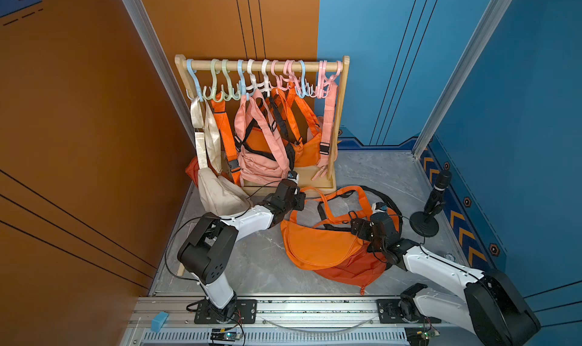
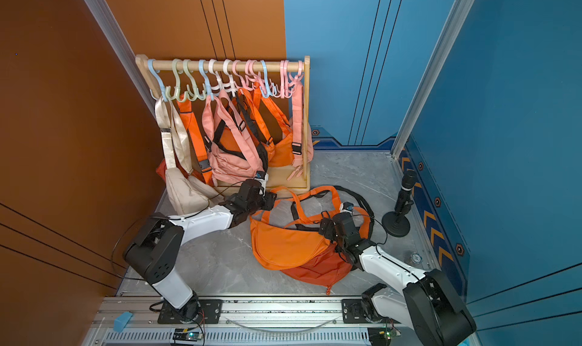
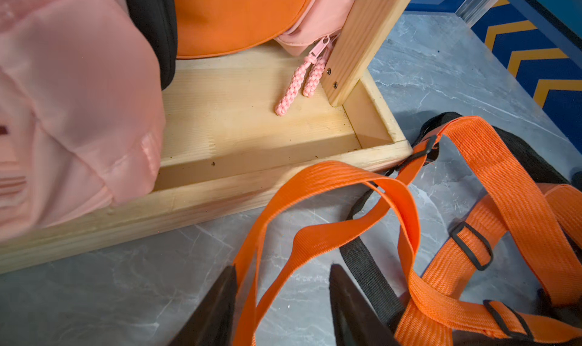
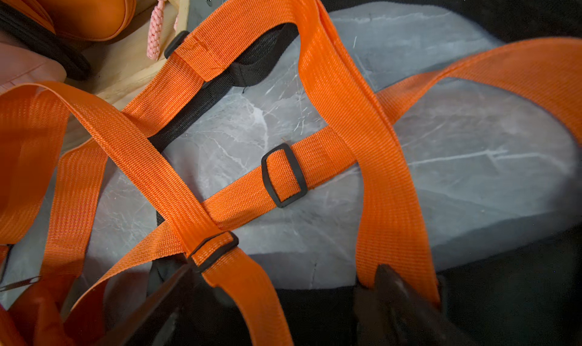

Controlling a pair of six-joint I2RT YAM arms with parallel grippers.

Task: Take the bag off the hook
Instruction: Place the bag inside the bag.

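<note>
Counter (image 1: 252, 265): grey marble-look slab, both arms based at its near edge.

Wooden rack (image 1: 341, 114): stands at the far side of the counter, by the orange wall. A pink backpack (image 1: 261, 161), a beige sling bag (image 1: 217, 193) and more orange bags hang on it.

Orange bag (image 1: 318, 243): off the rack, lying flat on the counter in front of the rack base, between the two arms. It has a darker orange-red body (image 1: 352, 268) underneath. Its orange strap (image 3: 315, 234) loops loosely over the counter up to the rack's front edge.

Microphone stand (image 1: 434, 199): upright near the blue wall, apart from the bags.

Left end effector (image 3: 283, 267): low, just in front of the rack base. Jaws are apart; the strap runs between them against one finger and is not pinched.

Right end effector (image 4: 285, 267): over the strap tangle at the orange bag's end nearest the microphone stand. Jaws are spread wide, webbing lies slack between the fingers, and nothing is clamped.

Hooks (image 1: 261, 76): a row of pastel plastic hooks along the rail.

Black slider buckle (image 4: 283, 174): on a flat strap section, resting on the counter.
</note>
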